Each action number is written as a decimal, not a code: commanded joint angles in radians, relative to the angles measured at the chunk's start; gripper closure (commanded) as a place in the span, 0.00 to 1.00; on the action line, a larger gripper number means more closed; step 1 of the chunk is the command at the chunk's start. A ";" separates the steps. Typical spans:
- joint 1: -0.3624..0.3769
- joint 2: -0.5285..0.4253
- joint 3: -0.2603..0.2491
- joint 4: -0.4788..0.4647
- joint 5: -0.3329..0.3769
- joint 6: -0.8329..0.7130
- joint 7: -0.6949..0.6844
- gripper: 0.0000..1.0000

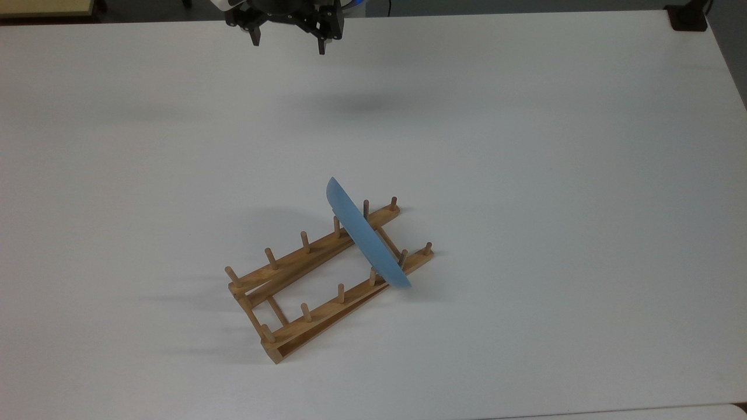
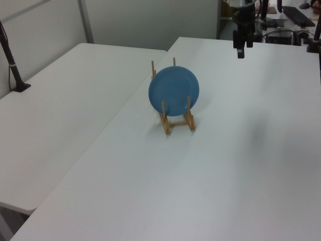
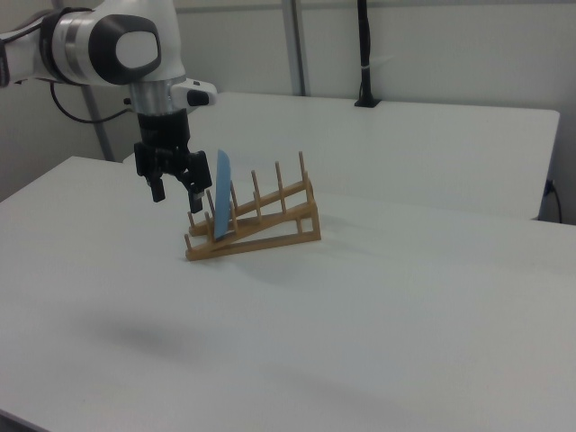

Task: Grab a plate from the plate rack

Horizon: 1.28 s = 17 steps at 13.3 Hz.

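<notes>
The light-blue plate (image 1: 366, 240) stands on edge between pegs near one end of the wooden plate rack (image 1: 303, 284). It faces the camera as a blue disc (image 2: 174, 91) in the left view and shows as a thin blue sliver (image 3: 221, 206) in the right view, upright in the rack (image 3: 261, 223). My gripper (image 1: 287, 45) hangs open and empty high over the table's far edge at the top view's top, well away from the plate. It also appears in the left view (image 2: 241, 52) and the right view (image 3: 176, 195).
The rack (image 2: 177, 122) stands on a broad white table (image 1: 525, 175). A second white table (image 2: 65, 115) adjoins it on the left view's left. A black post (image 3: 365, 54) stands on the far table, and a dark block (image 1: 687, 17) sits at a top view corner.
</notes>
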 commanded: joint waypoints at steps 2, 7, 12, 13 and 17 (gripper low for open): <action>-0.006 -0.009 -0.004 0.038 -0.019 -0.020 -0.012 0.00; 0.007 0.028 0.005 0.080 -0.090 0.133 -0.015 0.00; 0.102 0.058 0.005 0.130 -0.236 0.321 -0.009 0.00; 0.127 0.107 0.005 0.161 -0.256 0.337 -0.008 0.00; 0.231 0.272 0.003 0.215 -0.417 0.476 0.023 0.21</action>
